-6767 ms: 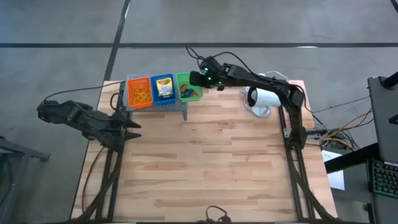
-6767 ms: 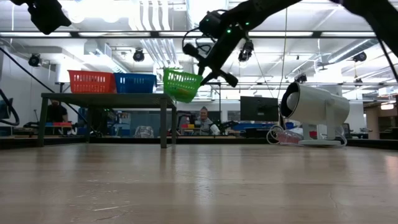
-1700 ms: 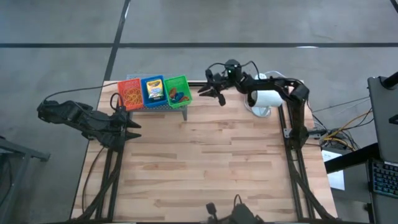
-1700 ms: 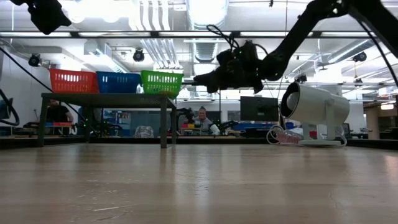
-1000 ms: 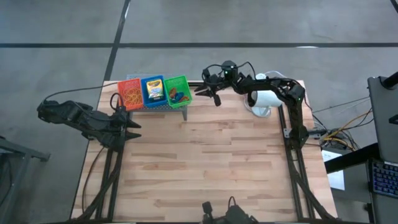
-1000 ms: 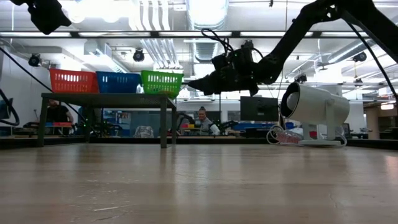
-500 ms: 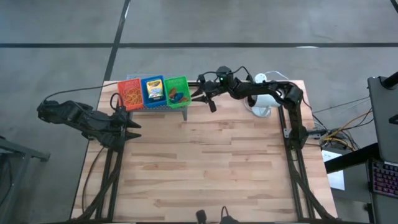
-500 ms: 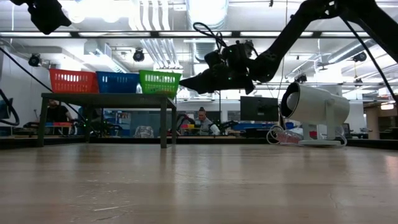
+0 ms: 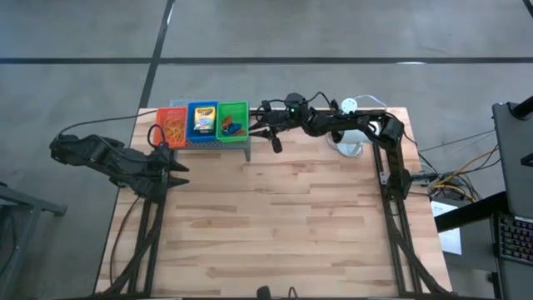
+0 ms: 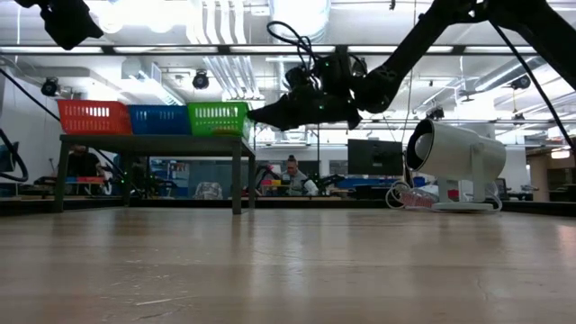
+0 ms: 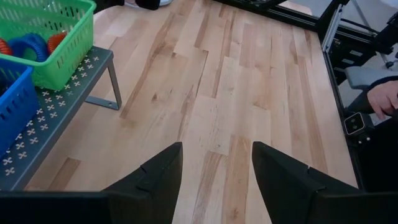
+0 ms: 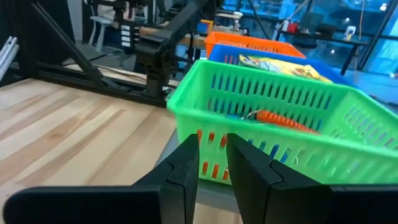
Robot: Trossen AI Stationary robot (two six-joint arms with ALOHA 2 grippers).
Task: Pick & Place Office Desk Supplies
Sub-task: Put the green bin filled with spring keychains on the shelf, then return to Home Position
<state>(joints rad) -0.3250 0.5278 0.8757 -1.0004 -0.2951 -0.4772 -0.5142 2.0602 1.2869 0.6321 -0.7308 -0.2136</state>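
Wooden plank worktop (image 9: 283,225) is seen from above on a grey concrete floor, with a workshop room visible behind it in the low view. At the left edge, the left gripper (image 9: 172,173) is parked high over the worktop, well apart from the supplies; its fingers (image 11: 155,180) are spread wide with nothing between them.

Along the far edge stands a grey perforated rack (image 9: 225,143), carrying three small baskets in a row. The orange-red basket (image 9: 172,127) holds thin orange rubber bands (image 9: 175,129). Beside it, the blue basket (image 9: 202,122) holds a yellow-green crayon box (image 9: 203,121). The green basket (image 9: 232,121) follows, containing red and blue elastic loops (image 9: 234,128); these are also seen in the left wrist view (image 11: 34,45).

Just beside the green basket's right side, the right gripper (image 9: 268,127) is found, raised to basket height in the low view (image 10: 270,112). Its fingers (image 12: 180,174) are held narrowly apart, pointed at the basket wall; nothing is gripped between them, and contact with the basket cannot be confirmed.

Further right, a white cylindrical device (image 9: 354,137) lies on its stand near the right arm's base. A person's hand (image 11: 382,99) is visible beyond the worktop in the left wrist view.
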